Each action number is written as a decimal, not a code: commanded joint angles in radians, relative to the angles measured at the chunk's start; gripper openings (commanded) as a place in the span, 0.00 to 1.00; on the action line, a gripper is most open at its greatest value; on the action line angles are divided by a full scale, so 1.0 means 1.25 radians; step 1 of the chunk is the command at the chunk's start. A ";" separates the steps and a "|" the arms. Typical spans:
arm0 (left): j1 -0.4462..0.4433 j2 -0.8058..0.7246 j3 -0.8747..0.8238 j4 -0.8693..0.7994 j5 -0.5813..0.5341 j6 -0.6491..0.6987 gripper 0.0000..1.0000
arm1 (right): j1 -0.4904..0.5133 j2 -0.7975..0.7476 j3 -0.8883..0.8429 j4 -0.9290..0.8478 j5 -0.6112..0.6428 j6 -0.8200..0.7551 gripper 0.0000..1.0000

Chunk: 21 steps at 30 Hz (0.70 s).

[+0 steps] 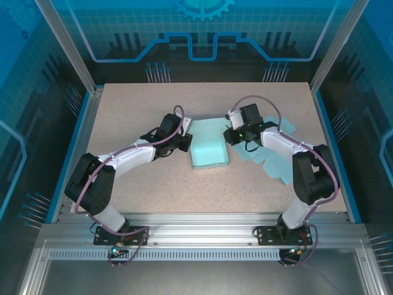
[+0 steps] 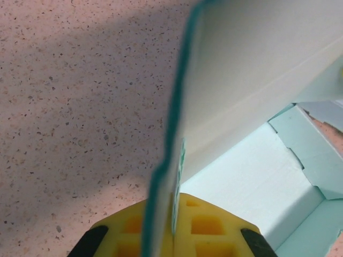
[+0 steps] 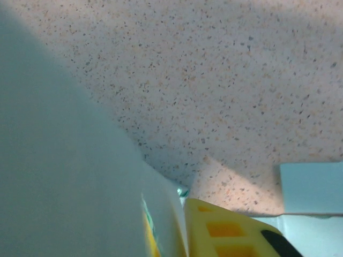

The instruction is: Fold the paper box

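Now the paper box [image 1: 209,153] lies half-made in the middle of the surface [image 1: 153,196], between the arms, with the left jaws shut tight on its left wall and the right jaws closing on its right wall, probably to raise both sides together.
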 commanded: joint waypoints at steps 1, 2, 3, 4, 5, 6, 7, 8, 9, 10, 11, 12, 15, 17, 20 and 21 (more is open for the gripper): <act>-0.002 0.003 0.004 0.060 0.010 -0.059 0.02 | 0.030 -0.036 -0.021 0.063 0.047 0.045 0.13; -0.005 0.003 0.005 0.064 0.009 -0.065 0.01 | 0.040 -0.039 -0.025 0.071 0.063 0.050 0.12; -0.007 0.005 0.007 0.066 0.010 -0.070 0.01 | 0.050 -0.043 -0.030 0.079 0.079 0.054 0.11; -0.009 0.006 0.009 0.066 0.007 -0.073 0.01 | 0.059 -0.045 -0.032 0.086 0.089 0.056 0.11; -0.012 0.008 0.010 0.066 0.003 -0.078 0.01 | 0.067 -0.047 -0.034 0.094 0.101 0.060 0.10; -0.013 0.010 0.011 0.067 0.000 -0.084 0.01 | 0.073 -0.048 -0.034 0.102 0.109 0.067 0.09; -0.013 0.012 0.012 0.070 -0.002 -0.091 0.00 | 0.080 -0.048 -0.035 0.109 0.115 0.073 0.08; -0.014 0.014 0.012 0.075 -0.007 -0.102 0.01 | 0.085 -0.047 -0.036 0.117 0.125 0.081 0.06; -0.014 0.016 0.011 0.079 -0.008 -0.110 0.01 | 0.091 -0.044 -0.036 0.124 0.136 0.088 0.03; -0.016 0.020 0.011 0.088 -0.012 -0.119 0.01 | 0.098 -0.040 -0.037 0.130 0.152 0.099 0.00; -0.016 0.023 0.012 0.093 -0.020 -0.127 0.02 | 0.105 -0.034 -0.037 0.138 0.166 0.109 0.00; -0.017 0.027 0.013 0.097 -0.027 -0.139 0.04 | 0.113 -0.029 -0.037 0.144 0.180 0.116 0.00; -0.018 0.041 0.015 0.111 -0.041 -0.179 0.06 | 0.138 -0.014 -0.039 0.167 0.227 0.139 0.00; -0.021 0.043 0.007 0.125 -0.043 -0.203 0.08 | 0.159 -0.008 -0.045 0.183 0.260 0.147 0.00; -0.027 0.037 -0.019 0.161 -0.032 -0.249 0.11 | 0.188 -0.006 -0.061 0.207 0.306 0.150 0.00; -0.029 0.035 -0.026 0.170 -0.026 -0.262 0.11 | 0.194 -0.006 -0.067 0.214 0.319 0.153 0.00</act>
